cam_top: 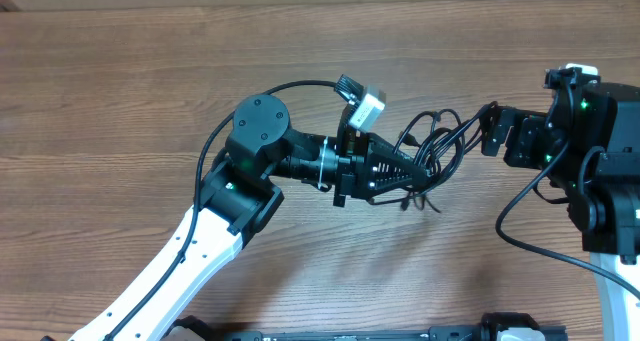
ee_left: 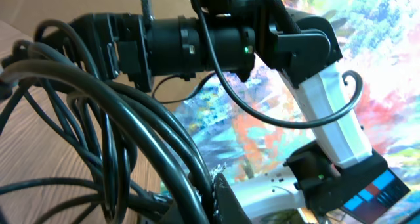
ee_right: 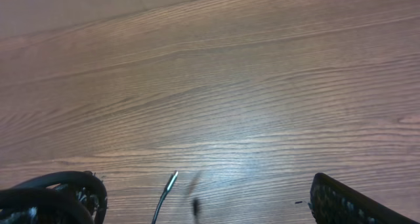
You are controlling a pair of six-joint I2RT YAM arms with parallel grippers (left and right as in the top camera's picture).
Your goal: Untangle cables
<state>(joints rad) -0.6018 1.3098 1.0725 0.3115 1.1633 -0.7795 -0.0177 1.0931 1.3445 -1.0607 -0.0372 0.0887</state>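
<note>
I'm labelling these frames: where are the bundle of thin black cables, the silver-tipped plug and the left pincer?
bundle of thin black cables [cam_top: 445, 144], overhead view, on its crossing loops.
silver-tipped plug [ee_right: 172, 179], right wrist view, on its metal tip.
left pincer [cam_top: 418, 171], overhead view, midway between its fingertips.

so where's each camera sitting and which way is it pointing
overhead: above the table, facing straight down; both arms show, left claw shut on the cables, right claw open.
left wrist: on the left arm, facing out through cable loops at the right arm.
right wrist: facing down at bare wood; one own finger shows.
shared: all three catch the cables.
</note>
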